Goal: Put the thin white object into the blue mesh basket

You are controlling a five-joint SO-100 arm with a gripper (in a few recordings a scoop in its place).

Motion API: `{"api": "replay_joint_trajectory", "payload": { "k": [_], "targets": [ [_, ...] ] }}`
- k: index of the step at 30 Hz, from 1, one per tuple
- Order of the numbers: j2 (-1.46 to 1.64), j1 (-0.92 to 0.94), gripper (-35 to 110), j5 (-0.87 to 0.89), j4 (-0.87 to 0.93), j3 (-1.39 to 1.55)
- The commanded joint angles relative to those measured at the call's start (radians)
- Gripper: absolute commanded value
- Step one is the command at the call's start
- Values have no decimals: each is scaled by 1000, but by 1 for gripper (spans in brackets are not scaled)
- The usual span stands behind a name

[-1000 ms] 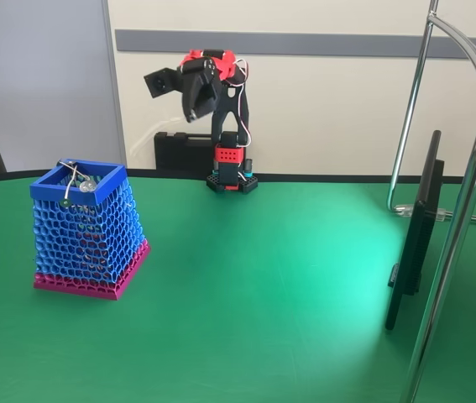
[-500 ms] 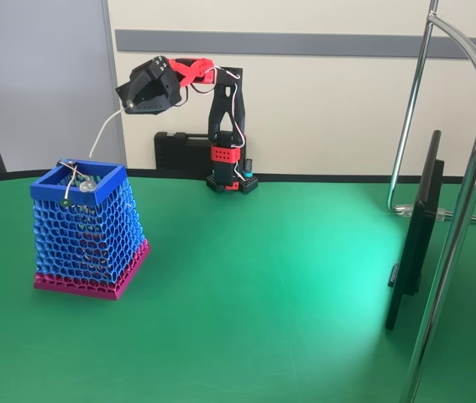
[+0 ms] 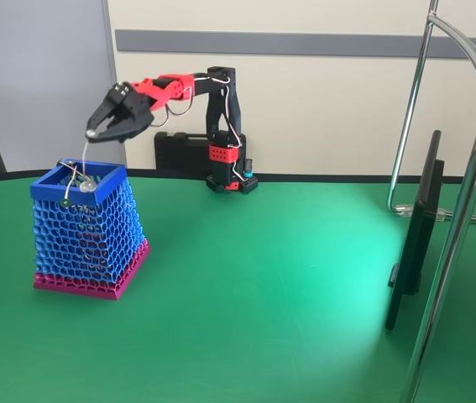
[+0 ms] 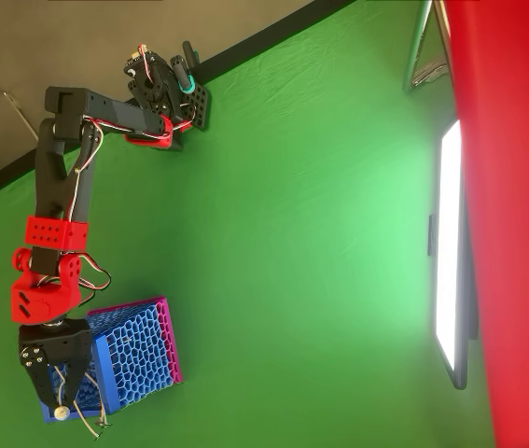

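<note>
While poised over one blue mesh basket (image 3: pixel 88 231) | one gripper (image 3: pixel 99 130) clenched on one thin white object (image 3: pixel 84 149), bead-tipped, slender strand hanging into rim | honeycomb walls, magenta base | green table (image 3: pixel 263 285)

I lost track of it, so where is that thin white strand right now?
In the fixed view, the thin white object hangs from the gripper at the left, its lower end dipping toward the opening of the blue mesh basket.
</note>
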Motion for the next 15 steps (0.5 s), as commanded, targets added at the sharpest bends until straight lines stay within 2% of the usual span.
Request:
{"api": "replay_joint_trajectory", "payload": {
  "k": [1, 7, 15],
  "targets": [
    [81, 25, 7, 9, -44, 40],
    [163, 60, 21, -44, -84, 152],
    [275, 95, 22, -109, -158, 305]
  ]
}}
